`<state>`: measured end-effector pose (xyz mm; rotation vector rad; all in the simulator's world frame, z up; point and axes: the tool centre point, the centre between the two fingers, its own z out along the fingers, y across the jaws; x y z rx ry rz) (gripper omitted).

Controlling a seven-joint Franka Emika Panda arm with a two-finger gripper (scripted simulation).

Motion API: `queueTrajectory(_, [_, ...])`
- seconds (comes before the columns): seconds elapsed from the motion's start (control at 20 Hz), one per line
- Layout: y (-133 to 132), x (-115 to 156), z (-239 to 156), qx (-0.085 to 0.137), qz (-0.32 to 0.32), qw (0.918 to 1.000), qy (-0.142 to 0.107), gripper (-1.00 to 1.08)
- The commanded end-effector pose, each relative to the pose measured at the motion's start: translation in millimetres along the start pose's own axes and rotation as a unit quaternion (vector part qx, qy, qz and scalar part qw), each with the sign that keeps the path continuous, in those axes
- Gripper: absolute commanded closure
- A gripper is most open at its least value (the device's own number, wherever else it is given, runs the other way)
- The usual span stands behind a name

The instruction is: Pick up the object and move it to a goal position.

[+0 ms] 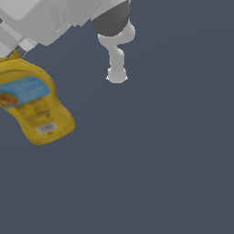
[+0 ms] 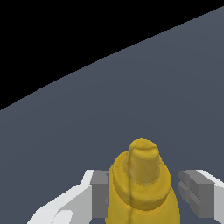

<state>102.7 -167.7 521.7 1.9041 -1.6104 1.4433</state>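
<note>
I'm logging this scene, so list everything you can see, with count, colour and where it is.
bottle: one, yellow with blue-and-orange label and white barcode patch, at the exterior view's left edge, tilted, between the gripper's fingers
floor: one, dark blue-grey, plain
arm: one, white and grey, along the top of the exterior view
gripper: one, white with grey fingers, a finger on each side of the bottle; the right-hand one seems to stand slightly clear
</note>
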Motion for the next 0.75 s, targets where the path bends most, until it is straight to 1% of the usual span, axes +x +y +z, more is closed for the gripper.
queueTrajectory(0.0, [-2,19,3,0.003,0.004,1.0,0.002,1.08])
queueTrajectory(0.2, [-2,42,12,0.003,0.004,1.0,0.002,1.08])
queueTrajectory(0.35, [-3,53,16,0.003,0.004,1.0,0.002,1.08])
queueTrajectory(0.7, [-4,63,20,0.003,0.004,1.0,0.001,1.08])
